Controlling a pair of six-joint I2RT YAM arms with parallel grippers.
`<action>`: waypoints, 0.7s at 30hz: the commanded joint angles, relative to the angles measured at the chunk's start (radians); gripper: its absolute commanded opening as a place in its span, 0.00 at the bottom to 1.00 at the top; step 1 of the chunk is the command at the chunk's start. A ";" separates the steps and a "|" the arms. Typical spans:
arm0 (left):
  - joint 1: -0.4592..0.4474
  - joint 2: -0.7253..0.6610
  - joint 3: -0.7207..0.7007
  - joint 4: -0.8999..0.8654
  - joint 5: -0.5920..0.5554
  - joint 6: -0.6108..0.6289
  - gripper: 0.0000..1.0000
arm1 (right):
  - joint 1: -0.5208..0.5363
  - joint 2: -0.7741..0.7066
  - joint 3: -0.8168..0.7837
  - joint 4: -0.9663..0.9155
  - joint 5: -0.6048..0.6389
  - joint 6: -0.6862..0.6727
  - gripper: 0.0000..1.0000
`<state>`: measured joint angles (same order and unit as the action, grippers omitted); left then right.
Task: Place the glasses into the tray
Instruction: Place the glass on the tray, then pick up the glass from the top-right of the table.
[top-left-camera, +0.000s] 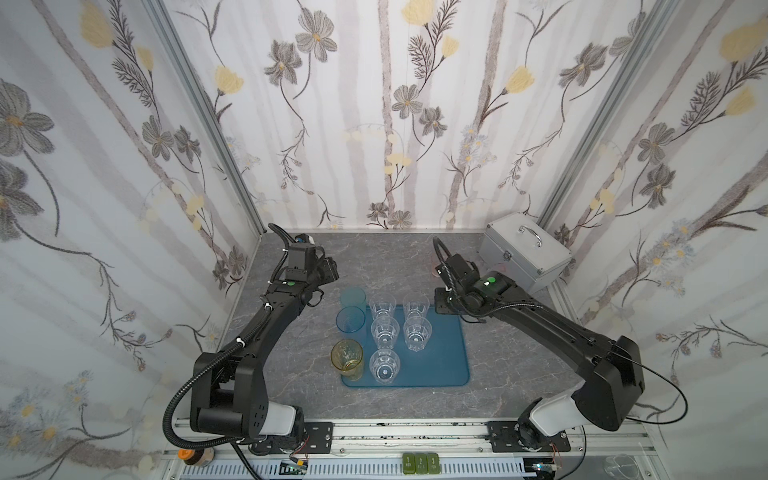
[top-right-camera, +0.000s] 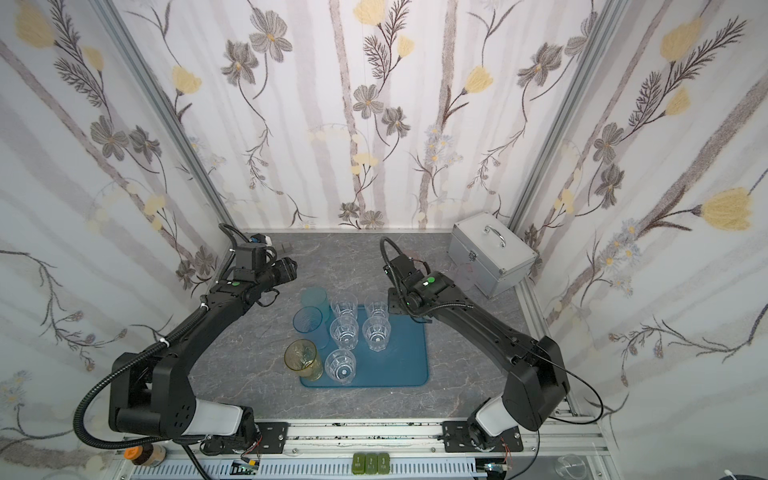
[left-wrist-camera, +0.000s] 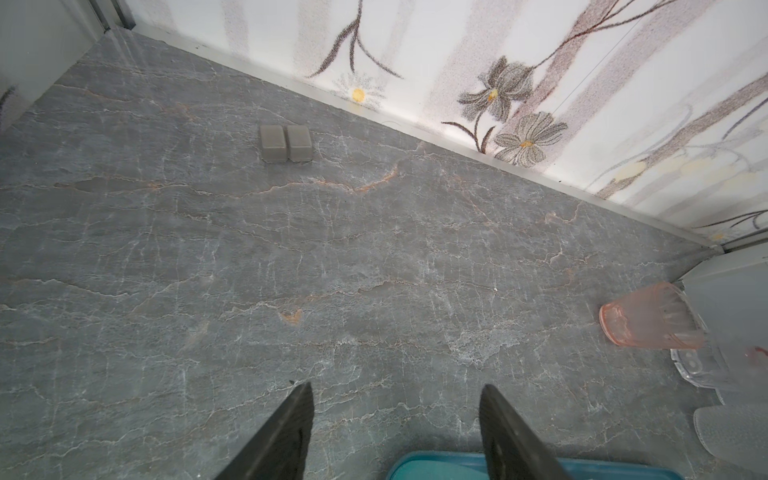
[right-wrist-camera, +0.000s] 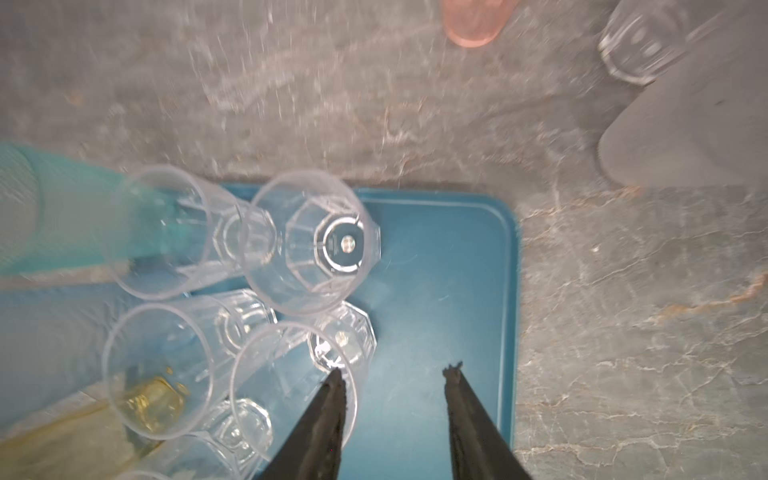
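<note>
While the right tool (right-wrist-camera: 395, 372) hangs with jaws apart and empty above the teal tray (right-wrist-camera: 457, 270), five clear faceted tumblers (top-left-camera: 384, 332) stand upright on it, the left tool (left-wrist-camera: 397, 388) likewise spread over the grey table (left-wrist-camera: 374, 249), a pink tumbler (left-wrist-camera: 648, 320) off the tray.

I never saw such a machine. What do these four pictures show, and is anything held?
Two black robot arms stand at a grey table; each ends in a two-fingered gripper. Two pictures look down from above, nearly the same view. Two come from a camera on each wrist. On the teal tray stand five clear glasses; an amber glass and two blue glasses are at its edge. A pink glass waits near the silver case. The left gripper and right gripper are both open and hold nothing.
</note>
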<state>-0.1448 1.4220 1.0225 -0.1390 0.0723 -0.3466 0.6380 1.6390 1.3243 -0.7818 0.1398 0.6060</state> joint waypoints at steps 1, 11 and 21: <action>0.002 0.012 0.023 0.050 0.064 -0.063 0.66 | -0.090 -0.001 0.046 0.074 0.019 -0.052 0.44; -0.113 -0.010 0.036 0.055 -0.033 -0.058 0.66 | -0.331 0.236 0.278 0.171 0.190 -0.140 0.50; -0.126 0.022 -0.018 0.075 -0.090 0.009 0.67 | -0.366 0.451 0.421 0.178 0.140 -0.157 0.51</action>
<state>-0.2718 1.4418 1.0088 -0.0944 0.0101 -0.3649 0.2760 2.0613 1.7271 -0.6346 0.2928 0.4610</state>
